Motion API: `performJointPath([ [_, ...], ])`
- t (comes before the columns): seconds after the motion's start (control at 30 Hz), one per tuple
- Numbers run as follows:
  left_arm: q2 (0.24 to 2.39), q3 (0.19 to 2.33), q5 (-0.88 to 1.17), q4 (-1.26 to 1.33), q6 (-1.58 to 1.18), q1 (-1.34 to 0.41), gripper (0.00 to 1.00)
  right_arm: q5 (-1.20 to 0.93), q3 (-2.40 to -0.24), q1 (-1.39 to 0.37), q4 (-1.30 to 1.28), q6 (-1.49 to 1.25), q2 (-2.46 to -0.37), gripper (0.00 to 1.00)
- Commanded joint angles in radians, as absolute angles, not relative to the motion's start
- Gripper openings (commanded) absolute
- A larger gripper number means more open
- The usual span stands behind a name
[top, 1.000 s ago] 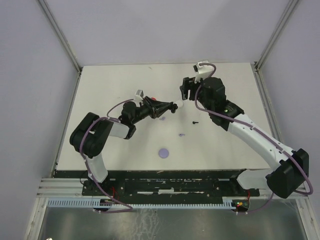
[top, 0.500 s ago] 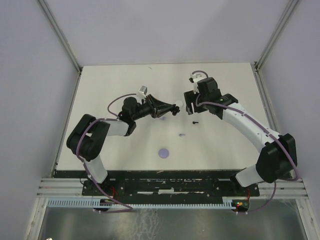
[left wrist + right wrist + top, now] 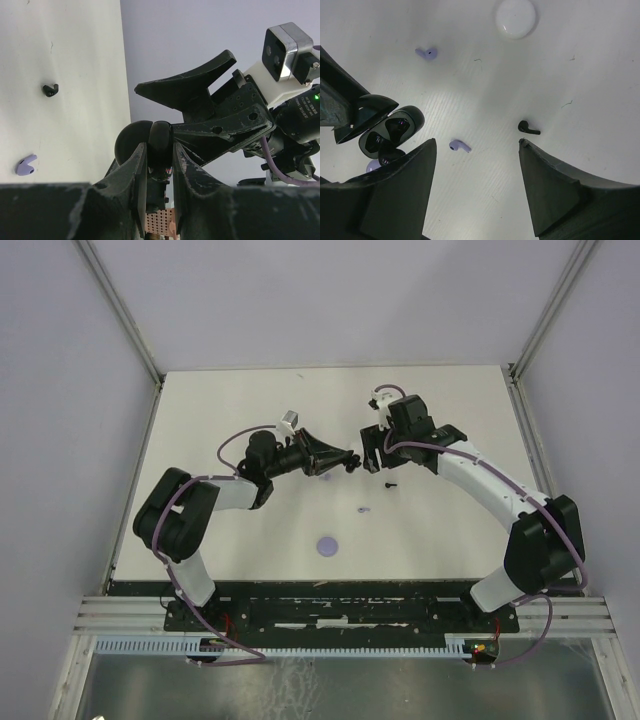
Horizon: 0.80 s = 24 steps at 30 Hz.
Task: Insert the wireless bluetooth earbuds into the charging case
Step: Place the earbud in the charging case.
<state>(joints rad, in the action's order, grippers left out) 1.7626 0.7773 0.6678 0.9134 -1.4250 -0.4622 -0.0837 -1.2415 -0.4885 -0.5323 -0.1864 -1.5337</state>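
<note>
Gripping the open glossy black plastic charging case (image 3: 390, 132) aloft in clenched left jaws; hovering released right jaws beside the case, with the tiny black stemmed earbud (image 3: 528, 129) on the white bench (image 3: 470, 90), its stem pointing away from the gap.

The table (image 3: 230, 420) is seen in plain off-white. The charging case (image 3: 390, 131) is shown in glossy black, with its inside lined in grey. A black earbud (image 3: 528, 128), a lavender earbud (image 3: 459, 145) and a second lavender earbud (image 3: 427, 53) are seen, along with a white disc (image 3: 516, 18) and a lavender disc (image 3: 327, 546). The arms (image 3: 487, 490) are finished in black and white, and the cables (image 3: 266, 156) in purple.
</note>
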Motion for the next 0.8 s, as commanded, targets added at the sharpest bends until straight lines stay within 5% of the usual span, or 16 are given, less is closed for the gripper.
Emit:
performJointPath([
  [0.0, 1.742, 0.821, 0.699, 0.927, -1.356, -0.466, 0.03, -0.134, -1.287, -0.486, -0.489, -0.192, -1.543, 0.74],
  [0.77, 1.802, 0.842, 0.648, 0.929, -1.366, -0.471, 0.03, -0.104, -1.277, -0.571, -0.483, -0.208, -1.537, 0.74],
])
